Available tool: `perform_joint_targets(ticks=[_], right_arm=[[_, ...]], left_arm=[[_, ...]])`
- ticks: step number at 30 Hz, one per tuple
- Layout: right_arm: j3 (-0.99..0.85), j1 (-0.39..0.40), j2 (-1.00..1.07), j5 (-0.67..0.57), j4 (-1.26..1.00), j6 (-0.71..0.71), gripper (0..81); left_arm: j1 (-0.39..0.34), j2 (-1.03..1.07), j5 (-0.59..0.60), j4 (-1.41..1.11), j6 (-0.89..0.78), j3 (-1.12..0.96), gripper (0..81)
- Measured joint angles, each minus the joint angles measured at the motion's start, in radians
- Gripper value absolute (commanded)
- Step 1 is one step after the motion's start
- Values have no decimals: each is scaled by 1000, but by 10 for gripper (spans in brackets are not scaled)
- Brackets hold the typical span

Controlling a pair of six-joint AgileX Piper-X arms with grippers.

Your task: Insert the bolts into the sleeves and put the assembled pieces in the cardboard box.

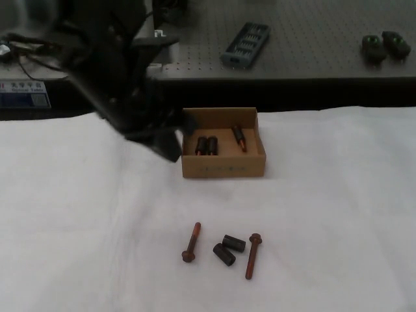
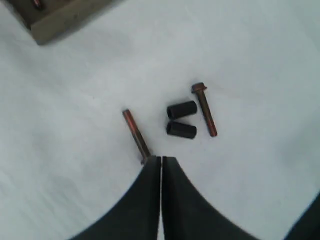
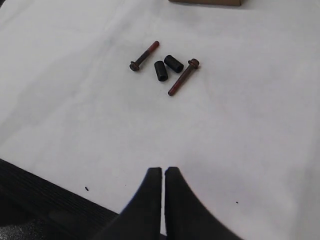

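Two rusty bolts (image 1: 192, 242) (image 1: 252, 255) and two short black sleeves (image 1: 234, 244) (image 1: 224, 254) lie loose on the white cloth near the front. Behind them stands the cardboard box (image 1: 223, 169), holding assembled pieces (image 1: 207, 145) (image 1: 239, 138). My left arm (image 1: 123, 91) hangs just left of the box. My left gripper (image 2: 161, 161) is shut and empty, high above the cloth, its tips covering the head of one bolt (image 2: 136, 134), with the sleeves (image 2: 181, 120) and the second bolt (image 2: 205, 109) beyond. My right gripper (image 3: 163, 171) is shut and empty, well short of the bolts (image 3: 145, 55) (image 3: 183, 77) and sleeves (image 3: 166, 67).
White cloth (image 1: 338, 214) covers the bench around the parts. Behind it, a dark perforated surface carries a black slotted holder (image 1: 245, 43) and two small dark objects (image 1: 386, 44). The cloth's near edge drops to a dark surface (image 3: 35, 200).
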Motion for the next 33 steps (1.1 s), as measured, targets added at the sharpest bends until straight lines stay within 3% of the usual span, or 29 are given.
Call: perform_joint_targets(ticks=[6,12,22,33], right_arm=[[0,0,0,3,9,0,19],[0,0,0,3,9,0,19],[0,0,0,3,9,0,19],[3,0,3,3,-58,28,19]], left_arm=[[0,-188,0,-26,-16,165,7],[0,-562,-2,-58,-65,389,7],[0,-883,-2,-62,-105,541,7],[0,-984,-2,-62,-142,564,7]])
